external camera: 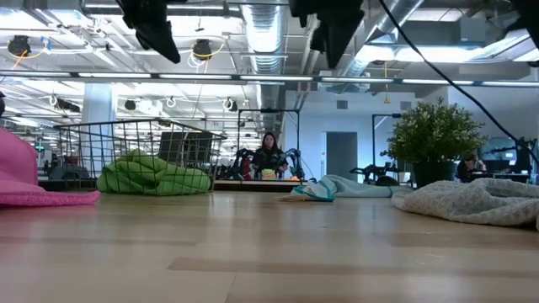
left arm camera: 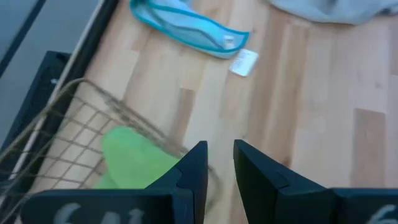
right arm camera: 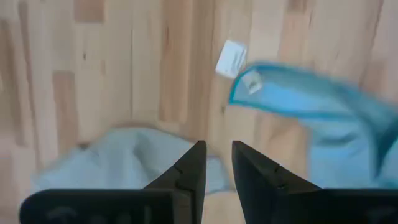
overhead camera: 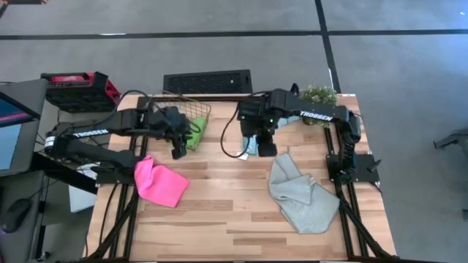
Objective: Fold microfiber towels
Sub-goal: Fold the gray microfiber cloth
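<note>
From above, the left gripper (overhead camera: pixel 178 148) is hovering beside the wire basket (overhead camera: pixel 191 107) holding the green towel (overhead camera: pixel 196 135), the pink towel (overhead camera: pixel 159 183) lying near the counter's left edge and the grey towel (overhead camera: pixel 300 196) toward the right. Low down, both arms are hanging clear. At the wrists, the left jaws are showing a narrow gap, empty, and the right gripper (right arm camera: pixel 217 163), likewise, is hanging over the teal towel (right arm camera: pixel 311 106).

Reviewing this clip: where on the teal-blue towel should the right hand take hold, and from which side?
Probably the tagged corner. The teal-blue towel lies bunched on the table, but that corner, with its small white tag, lies flat and clear of the folds. The right hand hangs over it, fingers nearly together and empty, so coming straight down from above and pinching that edge looks simplest.
</note>
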{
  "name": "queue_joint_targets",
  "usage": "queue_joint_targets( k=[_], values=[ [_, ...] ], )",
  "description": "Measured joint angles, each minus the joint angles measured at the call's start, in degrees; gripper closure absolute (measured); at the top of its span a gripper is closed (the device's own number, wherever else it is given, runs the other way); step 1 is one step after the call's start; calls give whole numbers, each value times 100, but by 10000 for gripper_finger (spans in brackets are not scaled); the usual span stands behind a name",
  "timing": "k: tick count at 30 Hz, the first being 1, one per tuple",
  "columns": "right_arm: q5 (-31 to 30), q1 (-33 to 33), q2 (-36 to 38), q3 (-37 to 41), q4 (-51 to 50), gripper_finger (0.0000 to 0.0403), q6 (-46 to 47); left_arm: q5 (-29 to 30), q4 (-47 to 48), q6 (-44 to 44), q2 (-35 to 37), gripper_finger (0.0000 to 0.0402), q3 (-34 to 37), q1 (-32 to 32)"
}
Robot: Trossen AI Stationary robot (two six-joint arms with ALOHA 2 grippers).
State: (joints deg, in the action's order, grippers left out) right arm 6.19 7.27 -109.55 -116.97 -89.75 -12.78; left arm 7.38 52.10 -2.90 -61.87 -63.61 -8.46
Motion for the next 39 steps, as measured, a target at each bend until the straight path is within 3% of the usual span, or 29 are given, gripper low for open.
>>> queue_joint_targets(
  k=[8,18,27,39],
  values=[
    [186,-273,639,1586,-27,303,2159,496,-24,-436,0,331,0,804],
    [747,-955,1760,3719,105,303,4684,531,-744,-800,-92,331,4,1201],
    [774,-1033,2447,5473,735,303,5180,533,-1625,-791,-359,331,4,1199],
    [1647,2,2459,6900,2024,303,4483,531,-2117,-1189,-694,331,4,1199]
  ],
)
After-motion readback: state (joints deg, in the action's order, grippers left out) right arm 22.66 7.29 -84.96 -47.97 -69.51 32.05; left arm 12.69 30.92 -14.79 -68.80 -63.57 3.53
